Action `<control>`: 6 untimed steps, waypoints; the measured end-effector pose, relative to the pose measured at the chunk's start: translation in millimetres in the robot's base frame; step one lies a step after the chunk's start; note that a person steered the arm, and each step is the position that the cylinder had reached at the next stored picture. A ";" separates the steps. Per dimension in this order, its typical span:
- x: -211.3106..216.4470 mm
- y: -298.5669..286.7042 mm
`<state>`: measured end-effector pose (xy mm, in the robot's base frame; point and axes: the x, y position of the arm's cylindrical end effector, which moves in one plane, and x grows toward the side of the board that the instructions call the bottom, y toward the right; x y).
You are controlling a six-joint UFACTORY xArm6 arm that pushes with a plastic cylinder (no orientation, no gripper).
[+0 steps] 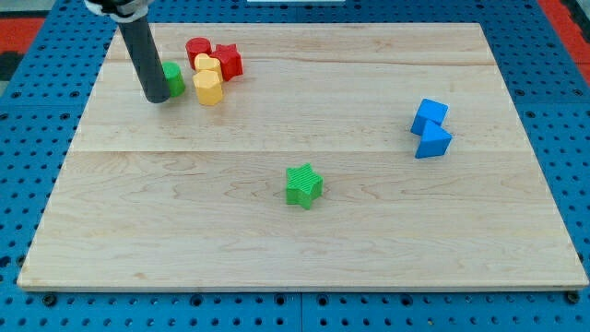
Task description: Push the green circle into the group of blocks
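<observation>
The green circle (174, 78) sits near the view's top left, partly hidden behind my rod. My tip (156, 98) rests on the board at the circle's left side, touching or nearly touching it. Just right of the circle is a group: a yellow block (208, 88) in front, a second yellow block (207, 65) behind it, a red cylinder-like block (196, 48) and a red star-like block (228, 60). A small gap lies between the green circle and the nearest yellow block.
A green star (303, 185) lies near the board's middle. Two blue blocks (430, 116) (432, 141) touch each other at the view's right. The wooden board (304, 249) is edged by blue pegboard.
</observation>
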<state>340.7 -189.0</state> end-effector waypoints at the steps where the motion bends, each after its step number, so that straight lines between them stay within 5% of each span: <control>1: -13.1 -59.3; 3: -29.1 7.8; 4: -8.7 -18.8; 5: 45.8 77.3; 6: 54.0 223.7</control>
